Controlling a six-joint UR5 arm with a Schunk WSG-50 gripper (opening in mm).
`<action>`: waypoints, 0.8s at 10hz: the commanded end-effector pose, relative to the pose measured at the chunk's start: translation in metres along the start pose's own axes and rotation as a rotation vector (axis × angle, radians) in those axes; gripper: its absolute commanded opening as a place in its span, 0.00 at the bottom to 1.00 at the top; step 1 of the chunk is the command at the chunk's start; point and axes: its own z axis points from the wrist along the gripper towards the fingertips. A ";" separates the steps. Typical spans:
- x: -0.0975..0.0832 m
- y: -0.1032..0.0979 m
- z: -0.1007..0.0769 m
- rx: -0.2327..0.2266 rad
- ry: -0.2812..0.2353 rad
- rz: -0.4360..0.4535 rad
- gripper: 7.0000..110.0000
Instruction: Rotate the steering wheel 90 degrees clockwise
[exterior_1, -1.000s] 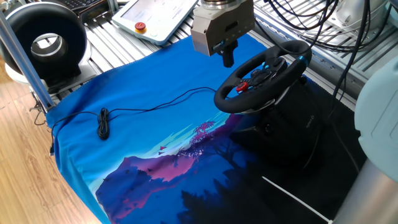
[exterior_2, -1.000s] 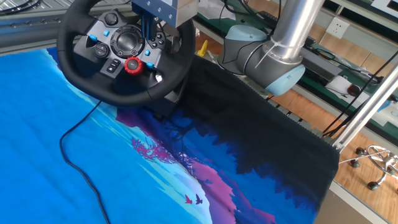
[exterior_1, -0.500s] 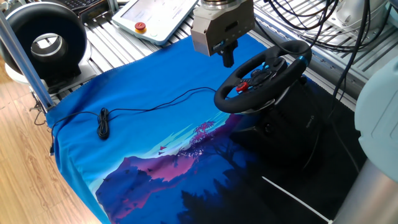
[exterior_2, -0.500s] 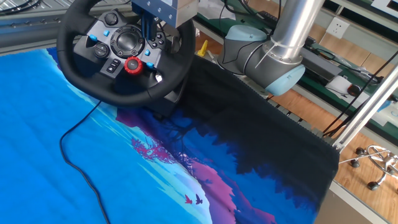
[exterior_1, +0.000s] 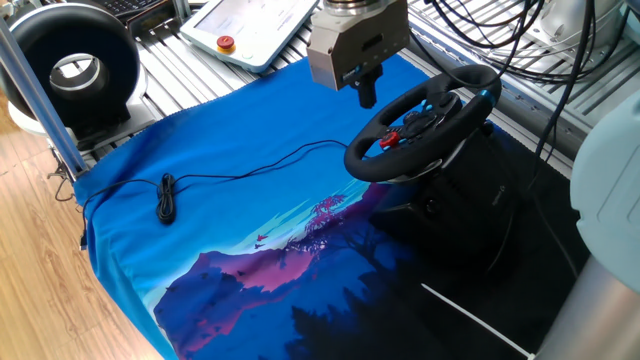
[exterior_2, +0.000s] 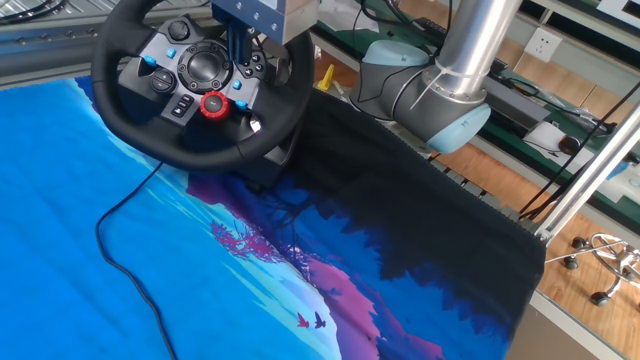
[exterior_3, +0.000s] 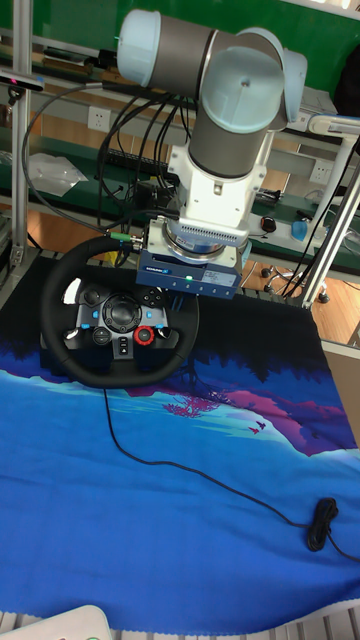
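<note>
One gripper (exterior_1: 366, 93) hung beside the steering wheel (exterior_1: 425, 118) rim, fingers together, apparently placed to push it round

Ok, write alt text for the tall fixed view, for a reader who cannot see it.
A black steering wheel with red and blue hub buttons stands at the left on a blue landscape-print cloth. The robot's hand hangs by the wheel's right rim. A thin black cable trails across the cloth to a coiled end at lower right.
</note>
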 end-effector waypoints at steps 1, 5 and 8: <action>0.000 0.003 -0.001 -0.011 -0.002 -0.002 0.00; 0.000 0.003 -0.001 -0.013 -0.002 -0.001 0.00; 0.004 0.002 -0.003 -0.013 0.010 -0.003 0.00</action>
